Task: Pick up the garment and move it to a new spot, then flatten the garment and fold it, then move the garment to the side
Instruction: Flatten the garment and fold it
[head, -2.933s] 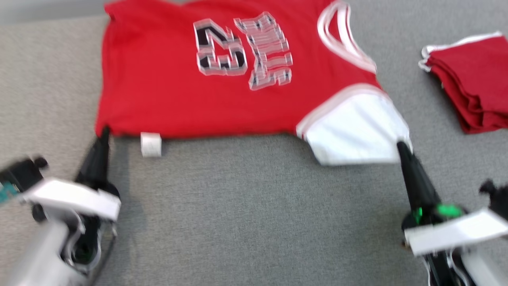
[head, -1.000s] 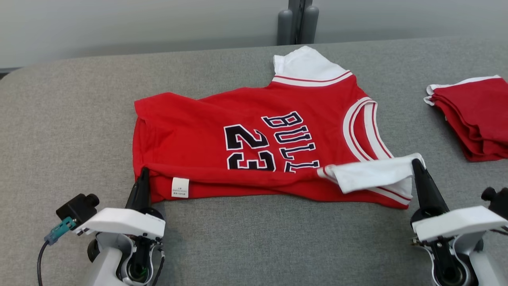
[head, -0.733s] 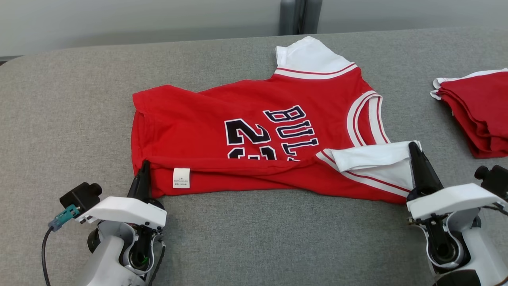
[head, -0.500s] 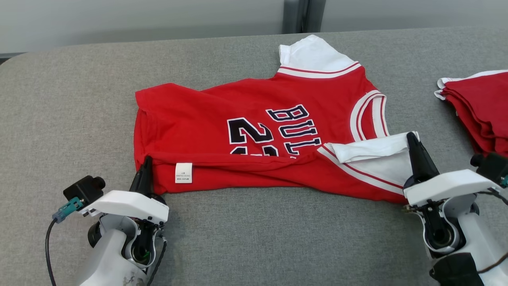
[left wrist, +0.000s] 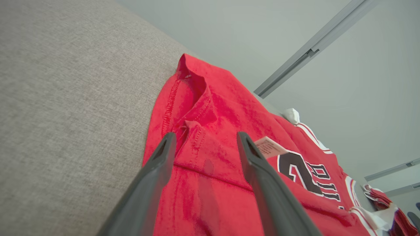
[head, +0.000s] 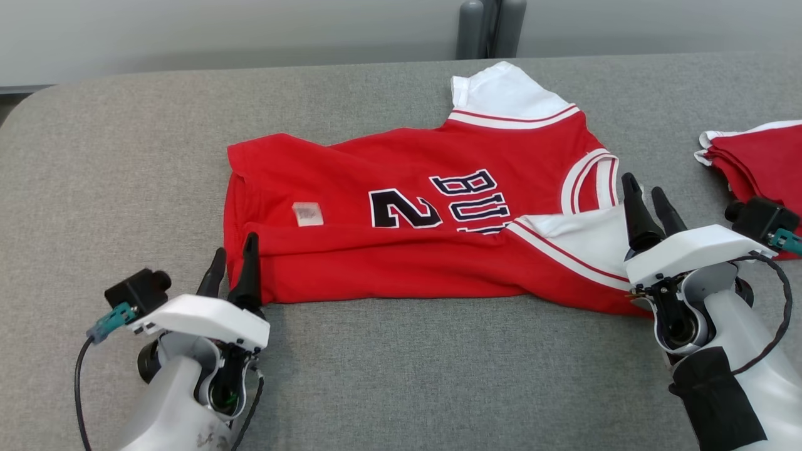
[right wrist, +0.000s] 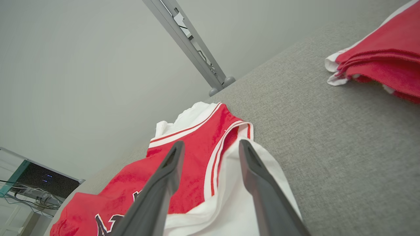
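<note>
Left fingers (head: 250, 266) and right fingers (head: 634, 210) stand parted, empty, at the garment (head: 401, 275)'s near folded edge.

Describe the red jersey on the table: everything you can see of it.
The red jersey is knit cloth with white sleeves edged in red stripes, a white-trimmed neckline, dark white-outlined lettering and a numeral 2 partly covered. It lies on the grey table, neck toward the right, its near edge folded over the front, a white care label showing. The left gripper and right gripper stand open at its near corners.
</note>
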